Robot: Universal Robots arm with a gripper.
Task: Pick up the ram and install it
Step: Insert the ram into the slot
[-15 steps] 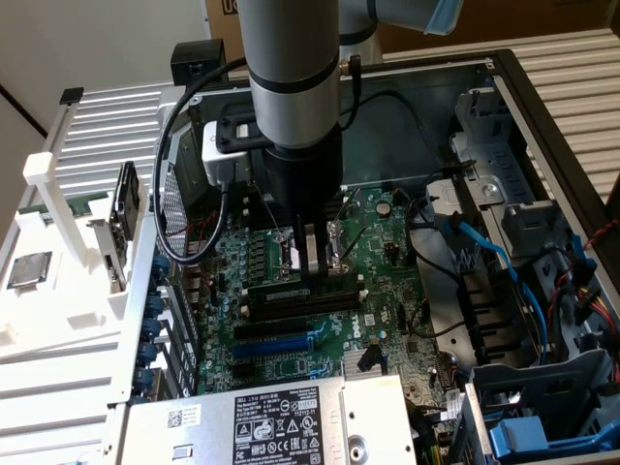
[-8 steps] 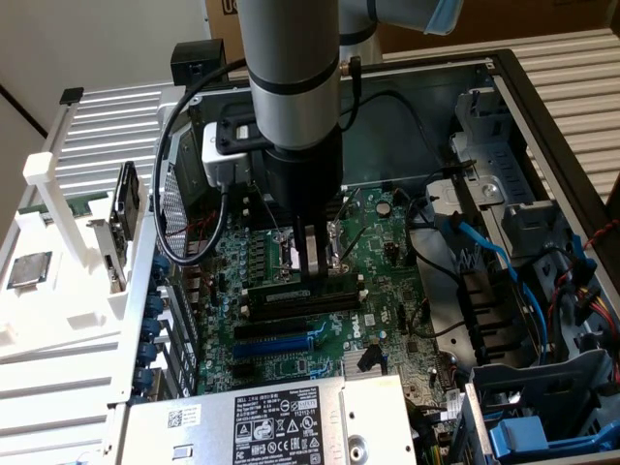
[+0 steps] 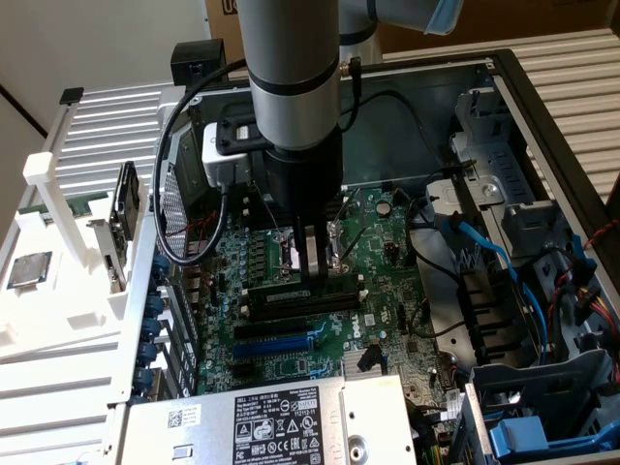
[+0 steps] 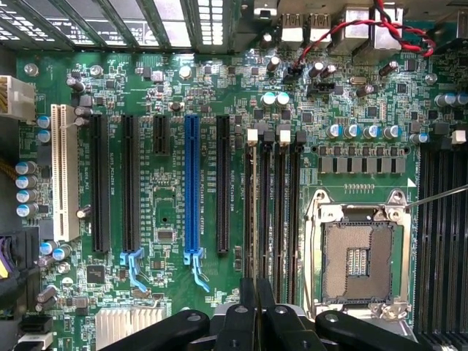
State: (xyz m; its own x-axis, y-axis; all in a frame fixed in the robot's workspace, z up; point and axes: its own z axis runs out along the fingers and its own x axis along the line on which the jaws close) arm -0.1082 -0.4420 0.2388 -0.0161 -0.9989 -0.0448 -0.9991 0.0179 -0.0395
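Observation:
The ram (image 3: 291,295) is a long dark-green stick with a pale label. It stands on edge in the row of black memory slots (image 4: 274,212) in the middle of the motherboard. My gripper (image 3: 312,276) comes straight down onto its upper edge near the middle, fingers drawn close together on the stick. In the wrist view the two black fingers (image 4: 257,292) sit side by side over the leftmost slot, and the stick between them shows only edge-on. Beside the slots lies the open processor socket (image 4: 360,256).
The open computer case (image 3: 542,107) surrounds the board. A power supply (image 3: 262,421) sits at the front, and blue and black cables (image 3: 484,252) and drive cages at the exterior view's right. A blue expansion slot (image 3: 276,344) lies in front of the ram. A silver processor chip (image 3: 29,269) rests on a white stand outside.

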